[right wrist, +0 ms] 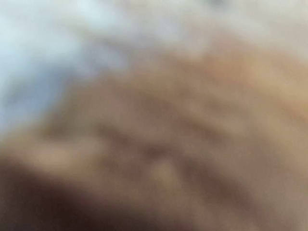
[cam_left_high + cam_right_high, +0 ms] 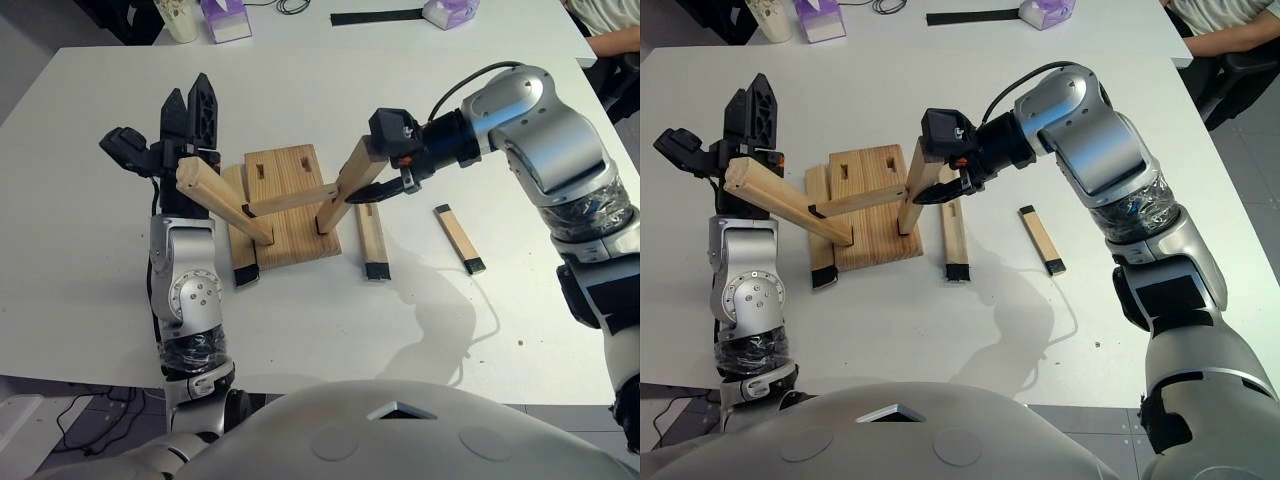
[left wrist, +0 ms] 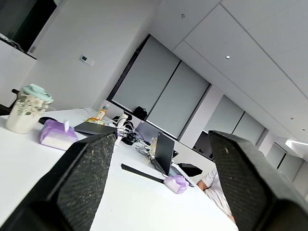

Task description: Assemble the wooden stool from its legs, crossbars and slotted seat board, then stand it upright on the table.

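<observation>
**Right pincer on a leaning leg, seat board flat below**

The seat board (image 2: pixel 295 235) is lying flat on the worktop (image 2: pixel 100 300), slots up. Two legs are standing in it, joined by a crossbar (image 2: pixel 295 198). The right-hand leg (image 2: pixel 345 185) is leaning, with its long axis running from its slot up and outward toward the right arm. The right pincer (image 2: pixel 365 193) is reaching in from that side and appears to be clamped across the leg's upper half. Its wrist view is showing blurred wood close up, which fits a grip.

The left-hand leg (image 2: pixel 225 205) is leaning the opposite way, and its top end is sitting just in front of the left pincer (image 2: pixel 188 90). That pincer is pointing upward with its fingers spread wide and nothing between them.

A loose leg (image 2: pixel 372 240) is lying just beside the board, directly under the right pincer. Another loose leg (image 2: pixel 240 255) is lying along the board's left edge, and a short piece (image 2: pixel 458 237) is resting farther right.

The next move probably depends on seating the held leg. That would mean pressing along its own axis, down toward the slot, with the right arm nearer.
</observation>
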### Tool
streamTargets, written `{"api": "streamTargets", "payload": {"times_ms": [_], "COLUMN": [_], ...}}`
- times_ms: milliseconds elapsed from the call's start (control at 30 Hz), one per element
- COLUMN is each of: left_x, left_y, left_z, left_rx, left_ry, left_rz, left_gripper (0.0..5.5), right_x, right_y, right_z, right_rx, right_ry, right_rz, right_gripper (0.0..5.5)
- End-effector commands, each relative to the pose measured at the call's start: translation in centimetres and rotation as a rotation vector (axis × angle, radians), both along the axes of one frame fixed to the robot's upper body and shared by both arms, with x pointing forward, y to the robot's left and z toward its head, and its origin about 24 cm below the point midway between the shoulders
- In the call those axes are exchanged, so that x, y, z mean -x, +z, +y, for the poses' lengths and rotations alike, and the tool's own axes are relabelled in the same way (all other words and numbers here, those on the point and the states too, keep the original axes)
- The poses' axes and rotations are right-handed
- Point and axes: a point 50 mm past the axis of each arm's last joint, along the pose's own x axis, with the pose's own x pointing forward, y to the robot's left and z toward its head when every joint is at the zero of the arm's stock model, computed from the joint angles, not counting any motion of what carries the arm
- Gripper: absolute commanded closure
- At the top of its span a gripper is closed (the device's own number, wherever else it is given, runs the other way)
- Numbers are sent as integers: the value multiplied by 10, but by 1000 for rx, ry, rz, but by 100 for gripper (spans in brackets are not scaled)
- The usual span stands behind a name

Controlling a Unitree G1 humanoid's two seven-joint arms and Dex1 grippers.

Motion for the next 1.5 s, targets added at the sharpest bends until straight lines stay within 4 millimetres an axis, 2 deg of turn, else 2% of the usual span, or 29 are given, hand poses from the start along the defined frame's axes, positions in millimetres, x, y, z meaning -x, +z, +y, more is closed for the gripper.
{"api": "streamTargets", "payload": {"times_ms": [33,400,500,600,733,833,967,1067,1200,1333,1367,1433,1500], "left_x": [-9,-11,-12,-3,7,11,11,17,28,35,38,47,59], "left_y": [0,-7,-12,-23,-31,-20,-3,10,41,81,88,110,120], "left_z": [-23,-35,-35,-19,8,19,24,40,49,31,25,-2,-31], "left_rx": [1,18,4,-31,-89,-99,-111,-109,-118,-181,-186,-185,-227], "left_ry": [-88,-117,-103,-20,117,178,208,288,336,243,217,79,-79], "left_rz": [-3,13,32,96,190,180,149,133,51,-60,-84,-163,-197], "left_gripper": [198,198,198,198,198,198,198,198,198,198,217,237,269], "right_x": [12,19,25,27,25,23,25,26,27,30,30,31,32], "right_y": [-22,1,2,-12,-24,-25,-26,-26,-27,-28,-28,-28,-27], "right_z": [7,4,5,13,10,5,-1,-1,-3,-5,-5,-5,-4], "right_rx": [39,6,3,10,10,2,-8,-11,-14,-20,-21,-23,-26], "right_ry": [54,79,91,77,-15,-64,-111,-119,-135,-158,-159,-162,-162], "right_rz": [159,68,56,70,79,81,84,86,91,98,99,101,103], "right_gripper": [350,350,350,350,350,350,350,350,350,350,350,350,350]}}
